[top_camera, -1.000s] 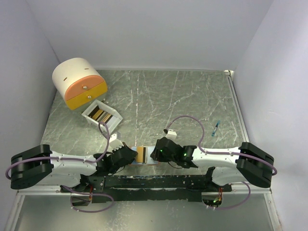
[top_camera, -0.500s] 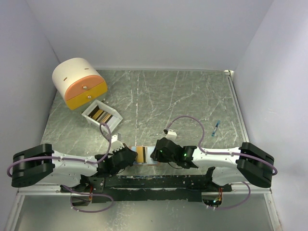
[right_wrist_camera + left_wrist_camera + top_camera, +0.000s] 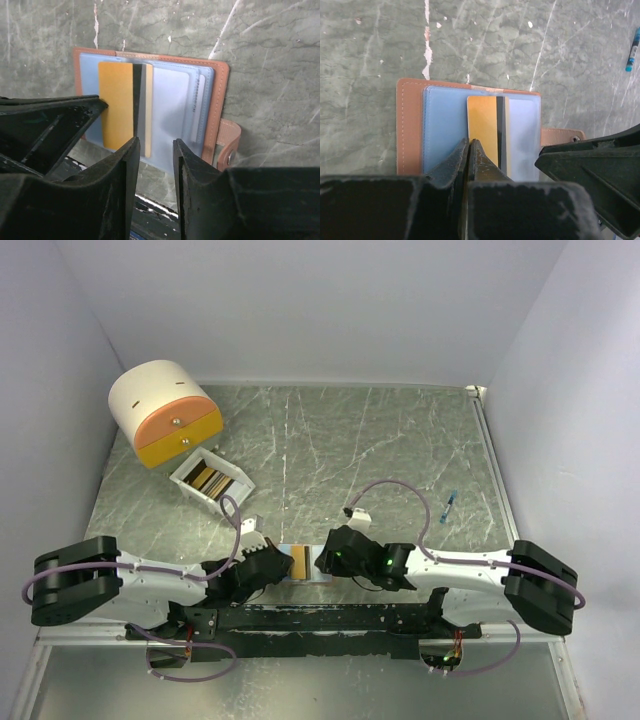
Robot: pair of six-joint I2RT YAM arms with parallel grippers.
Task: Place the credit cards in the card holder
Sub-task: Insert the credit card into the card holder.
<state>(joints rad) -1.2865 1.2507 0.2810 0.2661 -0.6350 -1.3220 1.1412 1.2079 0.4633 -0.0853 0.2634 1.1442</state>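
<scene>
The card holder [image 3: 311,564] lies open flat at the table's near edge, pale blue side up, between my two grippers; it also shows in the left wrist view [image 3: 442,125] and right wrist view [image 3: 172,110]. A yellow-orange credit card [image 3: 482,120] with a dark stripe lies on its blue pockets [image 3: 115,105]. My left gripper [image 3: 469,143] is shut, its tips at the card's near left edge. My right gripper [image 3: 156,145] is slightly open and empty, over the holder's near edge beside the card's stripe. More cards stand in a white box [image 3: 210,480].
A round cream-and-orange drawer unit [image 3: 165,412] stands at the back left, behind the white box. A small blue pen-like item [image 3: 451,506] lies on the right. The holder's snap strap [image 3: 227,145] sticks out on its right side. White walls enclose the table.
My left gripper has slid a little to the right toward the holder, and the card has shifted slightly right with it. The right gripper has barely moved.
</scene>
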